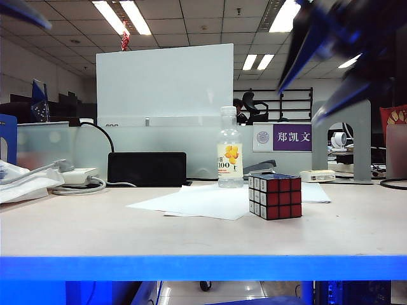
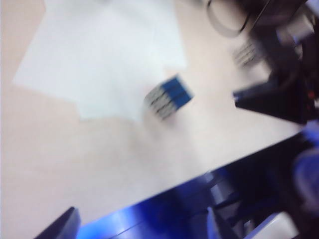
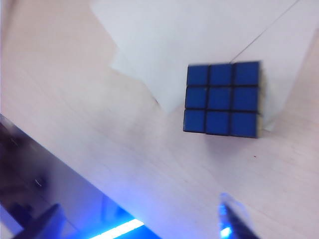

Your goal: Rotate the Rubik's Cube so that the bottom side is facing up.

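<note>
Sitting untouched on the pale table (image 1: 76, 229), the Rubik's Cube (image 1: 275, 196) rests with one corner on the white paper sheets (image 1: 197, 202), blue face up, red face toward the exterior camera, white face on its left side. Green bottom side not visible in any view. Right gripper (image 3: 144, 219): two dark fingertips (image 3: 234, 219) show at the frame edge, set far apart, spread wide, nothing between them; cube (image 3: 223, 98) lies well beyond the tips, clear of both, blue nine-square face square to the camera. In the exterior view this gripper (image 1: 331, 82) is a blurred dark shape high above the table, up and to the right of the cube. Left gripper (image 2: 144, 226): one dark fingertip (image 2: 62, 226) at one side of the frame, a second blurred shape far from it, so fingers read as spread, holding nothing; picture heavily smeared. Cube (image 2: 168, 97) sits well ahead of these tips, at the corner of the paper (image 2: 99, 55), blue on top, white side showing. Behind the cube stands a clear bottle (image 1: 229, 157) with an orange label, upright, apart from it. Black flat device (image 1: 147, 168) and a cable (image 1: 82, 187) farther left.
</note>
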Tool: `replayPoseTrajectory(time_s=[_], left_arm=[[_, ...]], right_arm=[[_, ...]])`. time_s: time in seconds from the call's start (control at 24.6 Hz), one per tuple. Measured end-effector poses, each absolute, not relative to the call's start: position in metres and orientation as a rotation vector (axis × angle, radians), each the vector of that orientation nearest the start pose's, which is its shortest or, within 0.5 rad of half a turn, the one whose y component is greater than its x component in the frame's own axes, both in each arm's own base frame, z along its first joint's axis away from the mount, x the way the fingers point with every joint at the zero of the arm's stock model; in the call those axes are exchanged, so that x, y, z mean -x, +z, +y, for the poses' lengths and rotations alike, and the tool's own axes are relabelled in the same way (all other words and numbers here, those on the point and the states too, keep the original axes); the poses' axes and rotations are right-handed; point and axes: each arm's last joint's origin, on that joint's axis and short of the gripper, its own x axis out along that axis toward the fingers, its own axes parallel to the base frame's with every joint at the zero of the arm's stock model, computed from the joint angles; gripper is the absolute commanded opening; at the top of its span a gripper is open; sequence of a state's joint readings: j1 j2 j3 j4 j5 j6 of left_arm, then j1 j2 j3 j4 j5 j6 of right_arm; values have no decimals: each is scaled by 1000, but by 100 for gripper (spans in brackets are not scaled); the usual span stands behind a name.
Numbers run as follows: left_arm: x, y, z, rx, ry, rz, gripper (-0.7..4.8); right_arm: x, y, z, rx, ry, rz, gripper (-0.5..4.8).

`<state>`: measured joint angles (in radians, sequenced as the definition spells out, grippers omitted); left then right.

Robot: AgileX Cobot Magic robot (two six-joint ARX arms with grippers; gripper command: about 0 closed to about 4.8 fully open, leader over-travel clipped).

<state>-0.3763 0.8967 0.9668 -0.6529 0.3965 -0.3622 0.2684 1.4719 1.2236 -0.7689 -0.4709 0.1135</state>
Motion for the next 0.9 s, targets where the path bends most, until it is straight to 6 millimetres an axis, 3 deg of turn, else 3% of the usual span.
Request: replayPoseTrajectory(time_s=[0.08, 0.12, 0.24, 0.45, 0.65, 0.9], left_arm=[[-149, 332, -87, 261, -608, 745, 327], [-146, 331, -90, 239, -604, 752, 328], [-139, 327, -95, 210, -598, 811, 328], [-133, 320, -95, 206, -571, 906, 328], [-131, 320, -95, 215, -572, 913, 328], [-131, 320, -95, 229, -566, 924, 328]], right_arm=[[-288, 268, 104, -145, 628, 1118, 443], [-290, 264, 107, -124, 623, 1122, 479], [-302, 247, 111, 48, 534, 1111, 479], [-320, 241, 116, 93, 540, 1072, 479], [-340, 232, 139, 125, 589, 1073, 479], [-346, 222, 152, 277, 530, 1075, 479]])
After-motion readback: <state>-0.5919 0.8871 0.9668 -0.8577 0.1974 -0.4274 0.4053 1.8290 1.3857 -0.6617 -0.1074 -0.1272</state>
